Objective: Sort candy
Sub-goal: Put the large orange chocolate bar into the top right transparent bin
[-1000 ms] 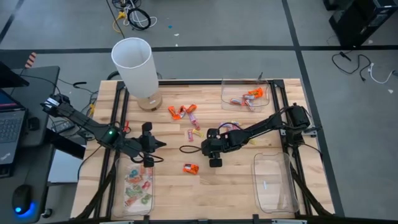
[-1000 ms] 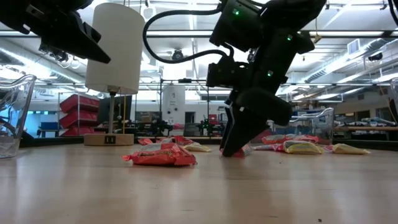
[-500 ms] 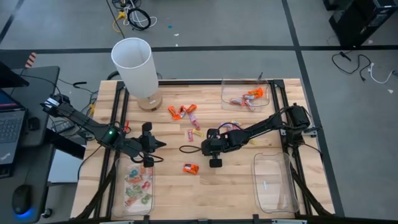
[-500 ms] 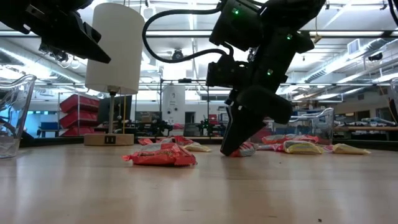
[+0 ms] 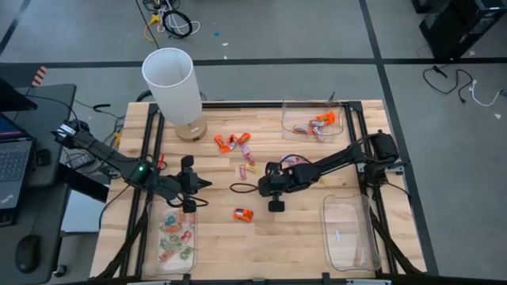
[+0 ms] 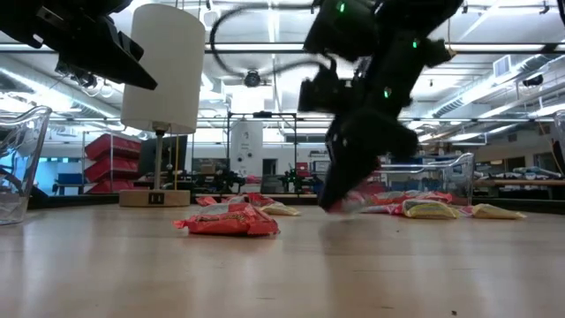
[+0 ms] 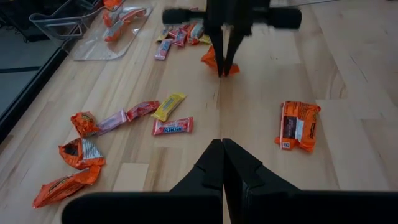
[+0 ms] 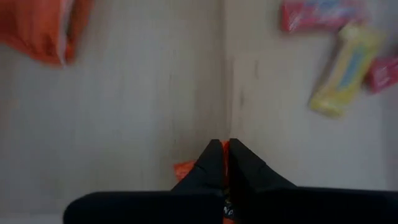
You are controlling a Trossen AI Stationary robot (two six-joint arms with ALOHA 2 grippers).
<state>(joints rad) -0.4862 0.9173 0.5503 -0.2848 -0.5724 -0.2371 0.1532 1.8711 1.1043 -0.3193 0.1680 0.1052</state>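
Left tool (image 5: 188,184), lower left, is closed and empty above its tray (image 5: 150,237). At centre the right tool (image 5: 272,188) pinches an orange candy (image 8: 186,168). Bare desk (image 5: 293,245) lies below; another candy (image 5: 242,214) sits near.

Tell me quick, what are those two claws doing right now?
Left gripper: shut, holding nothing, hovering near the tray of candy.
Right gripper: shut on an orange candy at mid-table.
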